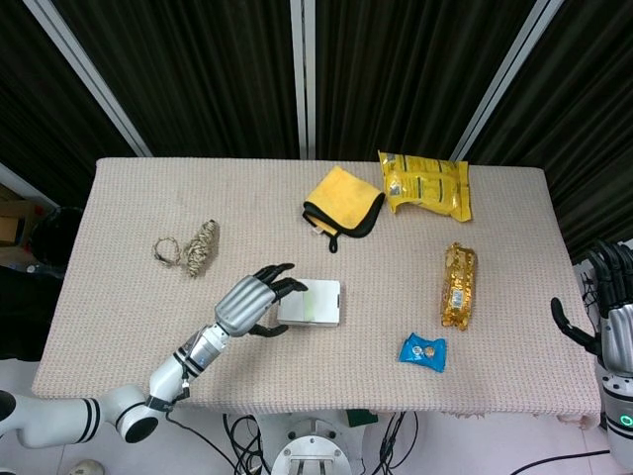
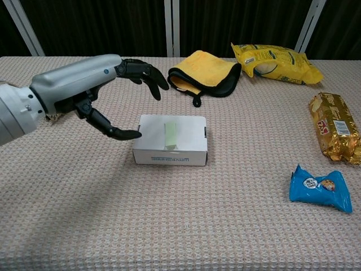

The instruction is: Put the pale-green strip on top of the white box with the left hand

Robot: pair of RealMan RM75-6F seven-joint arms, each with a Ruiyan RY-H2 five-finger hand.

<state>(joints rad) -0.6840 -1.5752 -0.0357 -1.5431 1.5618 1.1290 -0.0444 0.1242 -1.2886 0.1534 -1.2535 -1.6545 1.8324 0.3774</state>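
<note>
Pale-green strip [image 2: 170, 134] lies flat on top of the white box [image 2: 171, 141] mid-counter, task looks done. Left hand [image 2: 96, 84] hangs just left of the box, fingers spread, empty. Strip looks thin, light, floppy; best pinched at one end edge.

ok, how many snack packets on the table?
3: yellow bag at the far edge, gold packet on the right, blue packet near the front. None appear hidden.
</note>
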